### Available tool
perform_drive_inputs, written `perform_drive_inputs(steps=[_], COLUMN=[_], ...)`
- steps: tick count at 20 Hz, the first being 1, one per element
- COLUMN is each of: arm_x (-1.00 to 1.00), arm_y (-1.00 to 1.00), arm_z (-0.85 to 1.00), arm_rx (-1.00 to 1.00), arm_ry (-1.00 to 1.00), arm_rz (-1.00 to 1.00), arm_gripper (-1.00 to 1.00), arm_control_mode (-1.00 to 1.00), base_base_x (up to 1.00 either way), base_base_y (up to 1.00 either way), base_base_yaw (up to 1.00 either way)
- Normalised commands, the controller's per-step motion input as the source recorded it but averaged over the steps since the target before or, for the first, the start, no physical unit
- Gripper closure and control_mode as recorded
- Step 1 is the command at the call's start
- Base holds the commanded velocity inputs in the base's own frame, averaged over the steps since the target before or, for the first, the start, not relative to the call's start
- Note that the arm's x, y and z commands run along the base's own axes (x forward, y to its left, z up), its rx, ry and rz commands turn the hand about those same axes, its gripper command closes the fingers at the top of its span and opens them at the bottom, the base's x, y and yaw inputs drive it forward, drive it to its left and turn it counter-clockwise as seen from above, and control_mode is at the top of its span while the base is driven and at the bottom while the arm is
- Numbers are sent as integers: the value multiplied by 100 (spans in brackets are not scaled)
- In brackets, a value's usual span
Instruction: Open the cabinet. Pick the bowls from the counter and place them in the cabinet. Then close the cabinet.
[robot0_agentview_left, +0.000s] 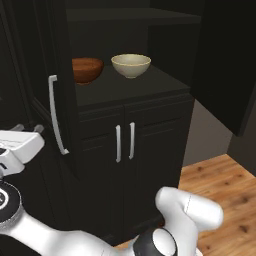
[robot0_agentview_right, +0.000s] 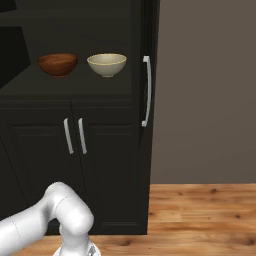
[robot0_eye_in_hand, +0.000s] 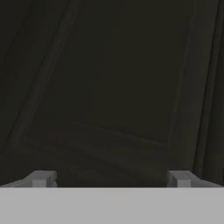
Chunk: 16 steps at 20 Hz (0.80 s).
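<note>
The cabinet (robot0_agentview_left: 127, 87) stands with both tall doors swung open. On its dark shelf sit the two bowls side by side: the reddish-brown one (robot0_agentview_left: 87, 69) (robot0_agentview_right: 57, 64) on the left and the pale cream one (robot0_agentview_left: 131, 65) (robot0_agentview_right: 106, 64) on the right. The left door's long white handle (robot0_agentview_left: 55, 115) hangs just right of my gripper (robot0_agentview_left: 27, 130), which is low at the far left, well away from the bowls. In the hand view my gripper (robot0_eye_in_hand: 111, 179) is open and empty, close to a dark panelled surface.
Below the shelf are two closed lower doors with short white handles (robot0_agentview_left: 125, 142). The open right door (robot0_agentview_left: 225, 60) juts out at the upper right, and its handle (robot0_agentview_right: 146, 90) shows edge-on. Wooden floor (robot0_agentview_left: 220, 175) lies to the right, by a grey wall (robot0_agentview_right: 205, 90).
</note>
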Motion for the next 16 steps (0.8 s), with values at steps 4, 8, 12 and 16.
perform_drive_inputs(steps=[4,8,12,16], arm_x=[10,0,0,37], arm_y=[-64,-89,-100,-96], arm_z=[0,0,0,0], arm_rx=[7,11,17,19], arm_ry=[0,0,0,0], arm_rz=[4,0,0,4], arm_gripper=[-100,-100,-100,-100], arm_control_mode=[-100,-100,-100,-100], base_base_x=[0,0,0,0], base_base_y=[0,0,0,0], base_base_yaw=[0,0,0,0])
